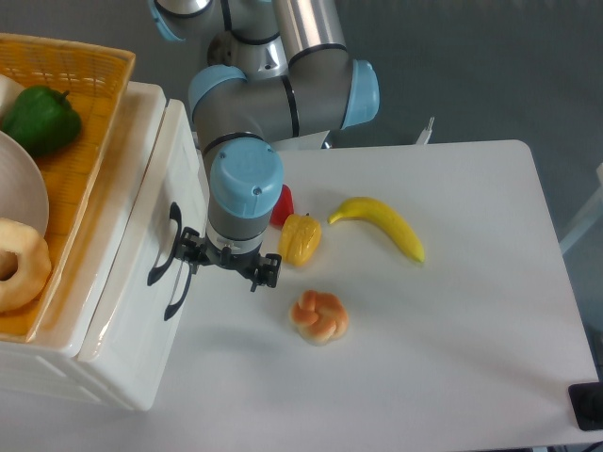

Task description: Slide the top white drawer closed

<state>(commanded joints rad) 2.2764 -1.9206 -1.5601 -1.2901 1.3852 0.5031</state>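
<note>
Basket (89, 104): orange wicker, on top of the cabinet at far left, holding a green pepper (40, 118).
Top drawer (141, 226): white, at the cabinet's upper front, its black handle (166, 245) facing the table; whether it is fully shut, I cannot tell.
Gripper (229, 266): pointing down, just right of the handle; fingers spread, holding nothing.
Yellow pepper (301, 239): on the table (471, 330), beside the gripper.
Pastry (319, 316): below the pepper.
Banana (379, 226): farther right.
</note>
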